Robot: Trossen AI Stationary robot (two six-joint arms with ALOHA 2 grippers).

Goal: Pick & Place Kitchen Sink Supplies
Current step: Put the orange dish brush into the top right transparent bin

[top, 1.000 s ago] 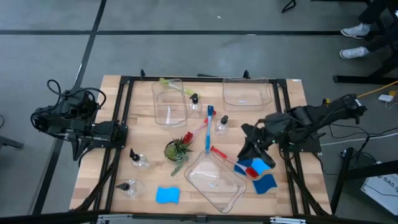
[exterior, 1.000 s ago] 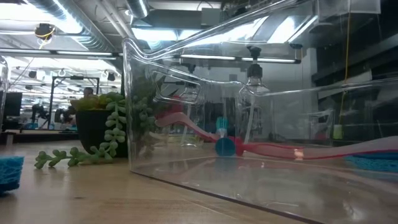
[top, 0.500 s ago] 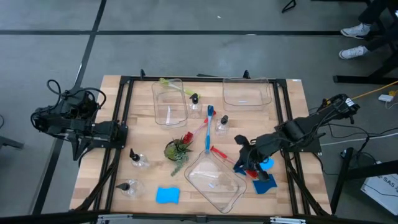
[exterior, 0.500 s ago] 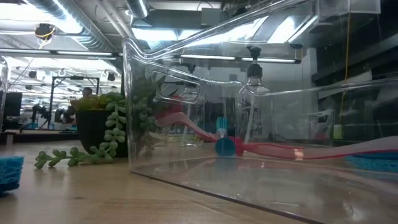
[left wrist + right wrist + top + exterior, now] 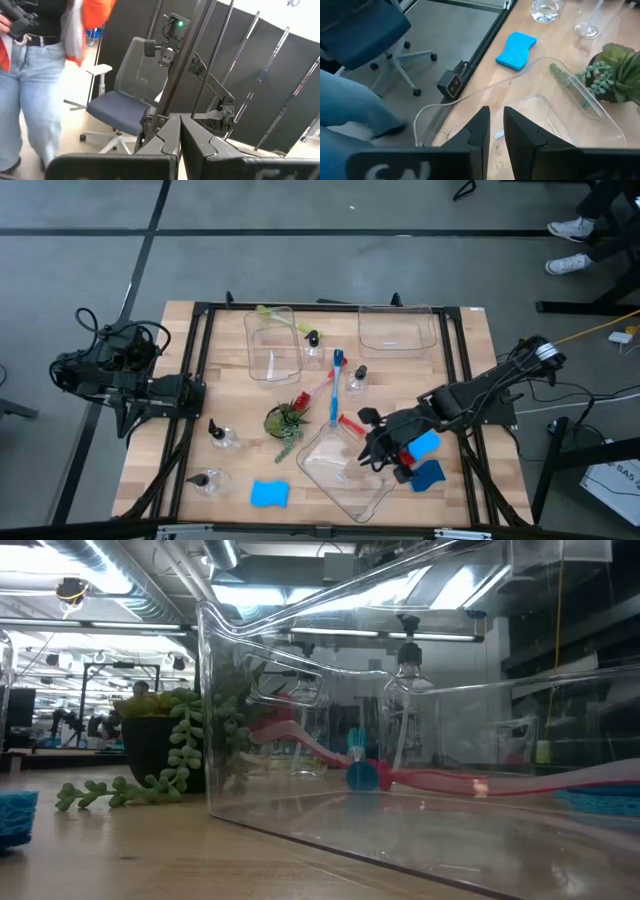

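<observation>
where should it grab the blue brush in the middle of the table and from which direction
Grip the blue brush mid-handle, coming straight down with fingers across the handle. It lies flat on the table, running front to back, and the red brush meets it near the far end, so the middle to near part looks freest.

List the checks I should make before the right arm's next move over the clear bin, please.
1. Right hand above the near clear rectangular plastic bin: ok.
2. Right hand carrying a supply: not ok, it is empty.
3. Two blue rectangular sponges inside that bin: not ok, they lie beside it.
4. Small green-and-red potted plant apart from the right hand: ok.
5. Left hand out of the way at the table's left edge: ok.
</observation>
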